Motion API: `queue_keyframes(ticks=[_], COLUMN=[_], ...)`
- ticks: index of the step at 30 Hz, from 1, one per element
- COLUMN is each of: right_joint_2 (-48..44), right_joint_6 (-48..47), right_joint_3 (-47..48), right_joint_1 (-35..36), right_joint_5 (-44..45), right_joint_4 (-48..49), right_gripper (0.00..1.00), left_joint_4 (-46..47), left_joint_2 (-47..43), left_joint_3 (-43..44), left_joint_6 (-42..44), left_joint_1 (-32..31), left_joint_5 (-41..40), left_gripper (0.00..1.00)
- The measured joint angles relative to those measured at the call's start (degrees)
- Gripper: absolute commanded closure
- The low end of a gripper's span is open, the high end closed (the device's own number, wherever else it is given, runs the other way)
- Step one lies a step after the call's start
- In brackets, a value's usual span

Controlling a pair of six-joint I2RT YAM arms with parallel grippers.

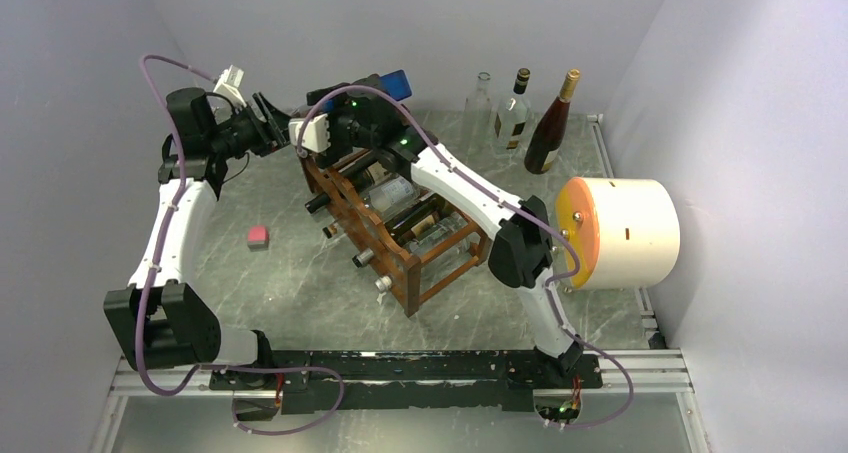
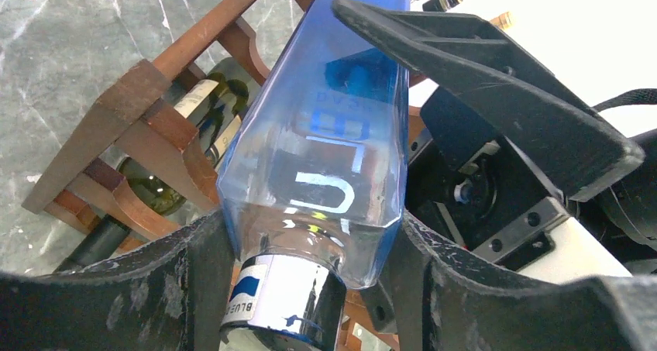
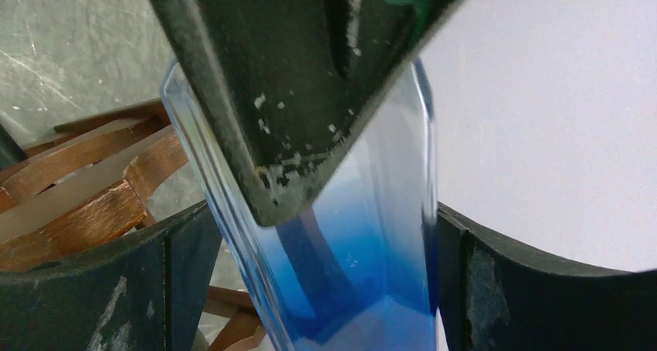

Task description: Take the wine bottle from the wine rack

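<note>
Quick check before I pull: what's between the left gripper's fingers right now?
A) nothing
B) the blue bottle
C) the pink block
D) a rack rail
B: in the left wrist view the blue bottle has its shoulder wedged between the two fingers of the left gripper.

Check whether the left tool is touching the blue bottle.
Touching. The left wrist view shows the left tool closed on the blue bottle, with both fingers pressed against its shoulder and no gap on either side.
</note>
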Motion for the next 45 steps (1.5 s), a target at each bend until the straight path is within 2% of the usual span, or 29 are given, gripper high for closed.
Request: queue_keyframes(ticks=[4, 7, 8, 9, 14, 16, 18, 20, 21, 23, 24, 30, 35, 41, 45], right_joint_2=[1.36, 1.36, 1.42, 1.53, 1.68, 1.70, 1.70, 1.70, 1.64, 1.36, 1.11, -1.22, -5.51, -10.27, -12.70], right_joint_6=[-2.16, -3.91, -4.57, -5.31, -8.31, -8.07, -8.09, -7.74, -7.43, -6.86, -6.71, -8.17, -6.67, 3.74, 11.93], right_joint_3=[1.79, 2.36, 2.78, 3.32, 4.70, 4.83, 5.09, 5.22, 5.20, 4.57, 4.04, -2.25, -10.58, -16.57, -19.28], right_joint_1=[0.26, 0.90, 1.18, 1.40, 1.97, 2.05, 2.14, 2.16, 2.19, 2.19, 2.19, 2.14, 1.01, -1.95, -4.26], right_joint_5=[0.81, 1.42, 1.73, 1.97, 3.98, 4.24, 4.26, 4.13, 4.07, 4.00, 3.96, 3.63, 4.13, 4.26, 6.93], right_joint_4=[-0.68, -1.51, -2.08, -2.69, -3.50, -4.24, -4.81, -4.66, -4.24, -2.97, -2.38, 1.57, 8.48, 16.31, 22.43], right_gripper=[0.03, 0.11, 0.22, 0.41, 0.63, 0.74, 0.99, 1.00, 1.00, 1.00, 1.00, 1.00, 1.00, 1.00, 1.00], left_joint_4=[-1.40, -1.64, -1.75, -1.77, -2.16, -2.49, -3.96, -5.81, -6.47, -7.56, -7.82, -11.19, -16.11, -17.68, -17.55], left_joint_2=[-0.04, -0.15, -0.15, -0.17, -0.20, -0.20, -0.17, -0.13, -0.13, -0.17, -0.22, -0.83, -5.84, -16.65, -22.64], left_joint_3=[0.98, 1.03, 1.03, 1.05, 1.40, 1.60, 2.27, 3.67, 4.22, 5.11, 5.33, 10.25, 16.35, 15.96, 10.67], left_joint_6=[1.88, 2.75, 2.99, 3.21, 5.92, 5.81, 5.86, 6.36, 6.67, 7.17, 6.91, 7.21, 8.39, 9.11, 8.81], left_joint_1=[-0.66, -0.90, -0.94, -0.96, -1.20, -1.20, -1.25, -1.25, -1.27, -1.29, -1.31, -1.03, -0.92, -0.90, -0.90], left_joint_5=[-0.81, -1.09, -1.14, -1.18, -1.44, -1.62, -1.66, -2.29, -2.64, -3.28, -3.65, -9.05, -16.11, -27.21, -30.23], left_gripper=[0.83, 0.83, 0.83, 0.83, 0.81, 0.71, 0.53, 0.37, 0.33, 0.05, 0.00, 0.01, 0.00, 0.00, 0.07])
